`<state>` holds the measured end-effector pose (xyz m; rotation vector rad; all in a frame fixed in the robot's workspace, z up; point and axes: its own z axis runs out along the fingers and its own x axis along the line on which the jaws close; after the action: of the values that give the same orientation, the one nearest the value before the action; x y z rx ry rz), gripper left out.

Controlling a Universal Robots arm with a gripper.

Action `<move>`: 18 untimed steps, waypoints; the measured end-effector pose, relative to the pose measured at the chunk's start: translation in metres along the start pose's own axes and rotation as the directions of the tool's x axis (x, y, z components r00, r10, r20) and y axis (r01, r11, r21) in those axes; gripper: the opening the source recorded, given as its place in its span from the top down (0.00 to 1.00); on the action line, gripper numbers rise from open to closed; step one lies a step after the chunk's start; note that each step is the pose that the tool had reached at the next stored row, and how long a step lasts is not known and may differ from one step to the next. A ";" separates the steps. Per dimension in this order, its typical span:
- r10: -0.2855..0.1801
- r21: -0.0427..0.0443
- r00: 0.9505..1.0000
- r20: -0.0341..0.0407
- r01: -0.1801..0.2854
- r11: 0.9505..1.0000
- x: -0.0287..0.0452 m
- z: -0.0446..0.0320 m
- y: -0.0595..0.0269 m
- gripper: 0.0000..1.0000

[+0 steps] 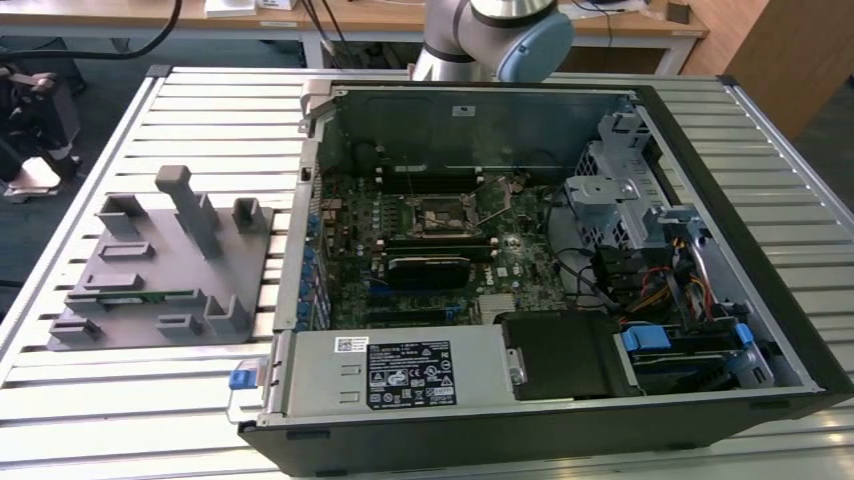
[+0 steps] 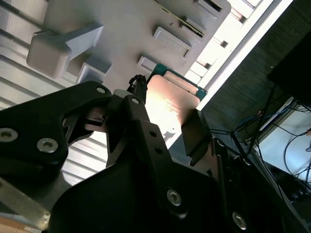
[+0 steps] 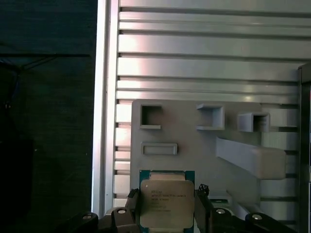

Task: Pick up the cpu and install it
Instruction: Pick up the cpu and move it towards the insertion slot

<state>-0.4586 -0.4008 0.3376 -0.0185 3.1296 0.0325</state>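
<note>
The cpu [image 3: 166,203] is a flat square chip with a shiny silver top and a thin green rim. My gripper [image 3: 166,209] is shut on it, one dark finger [image 3: 131,209] against each side edge. The second wrist view has the same chip [image 2: 171,103] gleaming between the black fingers [image 2: 142,121] of the gripper [image 2: 167,119]. Far below the held chip lies the grey holder plate [image 3: 194,145] with its empty pockets. In the exterior view the dark square socket [image 1: 441,215] sits open on the motherboard inside the computer case [image 1: 694,150].
The grey holder plate [image 1: 160,265] with upright posts lies on the slatted metal table [image 1: 174,400] at the exterior view's left of the case. The arm's base [image 1: 487,40] stands behind the case. Drive bays, cables [image 1: 641,290] and a power supply [image 1: 400,375] crowd the case.
</note>
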 end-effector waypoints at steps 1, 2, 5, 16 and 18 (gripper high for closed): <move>0.000 0.000 1.000 0.000 0.000 1.000 0.0000 -0.0022 0.0001 0.47; 0.000 0.000 1.000 0.001 0.000 1.000 0.0000 -0.0044 0.0001 0.47; 0.000 0.000 1.000 0.002 0.000 1.000 -0.0001 -0.0111 0.0004 0.47; 0.000 0.000 1.000 0.006 0.000 1.000 -0.0005 -0.0376 0.0012 0.47; 0.000 0.000 1.000 0.007 0.000 1.000 -0.0005 -0.0428 0.0014 0.47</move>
<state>-0.4586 -0.4003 0.3805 -0.0185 3.1225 0.0325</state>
